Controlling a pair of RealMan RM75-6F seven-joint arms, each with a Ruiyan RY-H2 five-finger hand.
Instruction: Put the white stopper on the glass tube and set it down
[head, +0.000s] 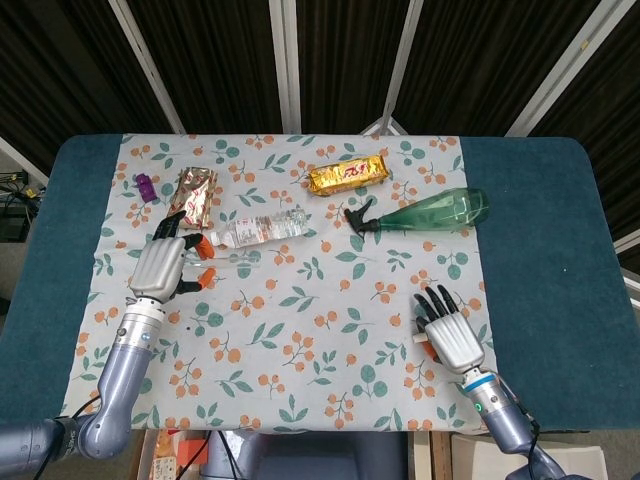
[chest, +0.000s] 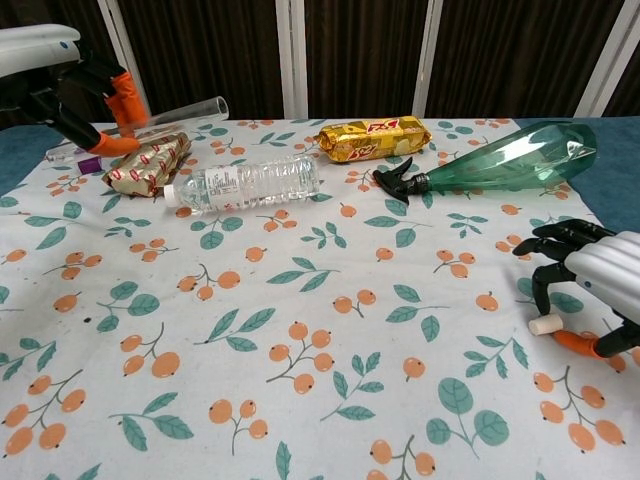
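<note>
My left hand (chest: 70, 85) grips the glass tube (chest: 185, 110) lifted off the counter (head: 540, 200), while my right hand (chest: 590, 275) rests at the counter, fingers closing on the white stopper (chest: 543, 325) at its fingertips.

The left hand (chest: 60, 90) has a smooth silver shell, black fingers and orange pads; it holds a clear, glossy glass tube (chest: 185, 111). Just beyond it lie a shiny foil-wrapped packet (chest: 146, 163) and a clear plastic bottle (chest: 245, 181). The worktop (head: 540, 240) beneath wears matt printed cloth (chest: 300, 330).
</note>
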